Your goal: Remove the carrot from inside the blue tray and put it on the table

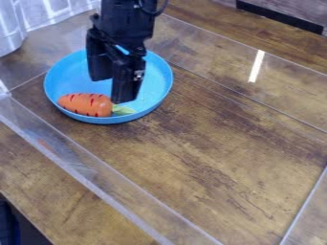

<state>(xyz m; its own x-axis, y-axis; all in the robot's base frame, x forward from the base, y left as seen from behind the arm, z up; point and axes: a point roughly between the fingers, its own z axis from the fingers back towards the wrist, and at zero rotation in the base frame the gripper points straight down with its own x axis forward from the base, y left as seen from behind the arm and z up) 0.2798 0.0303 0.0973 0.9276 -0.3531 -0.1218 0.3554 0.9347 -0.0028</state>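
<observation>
Claw (113, 88) black, hanging over the blue tray (152, 96), fingers pointing down. Jaws spread wide, a gap between the two fingertips, nothing gripped. Carrot (86, 104) lies inside the tray, below the claw in the view and a little to its left, near the raised rim; orange body with dark grooves, green top pointing to the right side of the view. Wood-plank table (217, 144) runs under the tray and out to the right of the claw, a bright streak of reflection on it.
</observation>
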